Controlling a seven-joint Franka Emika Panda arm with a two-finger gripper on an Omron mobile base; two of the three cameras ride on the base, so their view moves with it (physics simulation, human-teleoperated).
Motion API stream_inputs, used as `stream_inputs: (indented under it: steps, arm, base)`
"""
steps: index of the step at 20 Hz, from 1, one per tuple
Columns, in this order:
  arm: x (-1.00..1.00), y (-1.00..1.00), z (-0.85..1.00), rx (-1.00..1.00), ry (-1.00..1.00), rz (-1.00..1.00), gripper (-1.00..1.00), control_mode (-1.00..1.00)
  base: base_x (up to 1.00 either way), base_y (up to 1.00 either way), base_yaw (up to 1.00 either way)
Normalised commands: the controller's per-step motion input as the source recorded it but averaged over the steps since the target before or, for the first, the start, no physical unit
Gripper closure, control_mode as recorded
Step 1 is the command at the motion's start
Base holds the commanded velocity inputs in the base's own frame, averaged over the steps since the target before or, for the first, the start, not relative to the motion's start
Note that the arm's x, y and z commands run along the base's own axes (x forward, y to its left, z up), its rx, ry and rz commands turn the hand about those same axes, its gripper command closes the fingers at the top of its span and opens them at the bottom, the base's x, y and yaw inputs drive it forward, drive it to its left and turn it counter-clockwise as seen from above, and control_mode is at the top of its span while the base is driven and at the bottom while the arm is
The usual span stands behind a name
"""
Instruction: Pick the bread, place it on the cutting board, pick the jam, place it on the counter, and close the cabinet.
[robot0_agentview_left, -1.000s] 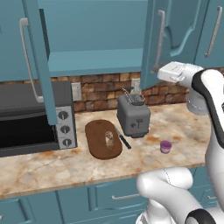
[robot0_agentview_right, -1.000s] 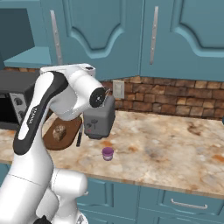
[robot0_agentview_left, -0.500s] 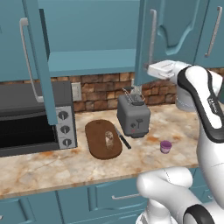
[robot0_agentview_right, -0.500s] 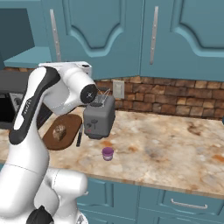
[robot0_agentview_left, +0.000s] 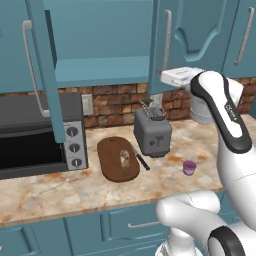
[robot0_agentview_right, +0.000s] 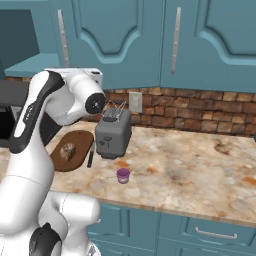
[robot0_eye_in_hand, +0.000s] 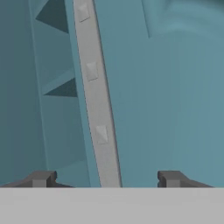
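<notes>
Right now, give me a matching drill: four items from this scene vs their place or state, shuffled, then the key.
Items:
1. bread
2. jam
3. cabinet
4. tool

Places or states:
A. on the counter, in front of the toaster
B. fingers apart, facing the edge of a teal door
C. on the cutting board
D. doors standing open, shelf showing

Pairs: 1-C, 2-A, 3-D, 4-B

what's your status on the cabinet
Hand open, empty, at right cabinet door edge. Both doors open. Bread on cutting board, jam on counter.
</notes>
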Motion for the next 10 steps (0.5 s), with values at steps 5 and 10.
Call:
stream_inputs:
  steps: [5,10]
  arm:
    - [0.23,0.06,0.00,0.00,0.00,-0.02,-1.00,-1.00]
    - [0.20,0.00,0.00,0.00,0.00,0.00,-1.00,-1.00]
  base:
    - [0.00,0.00,0.00]
    - [0.00,0.00,0.00]
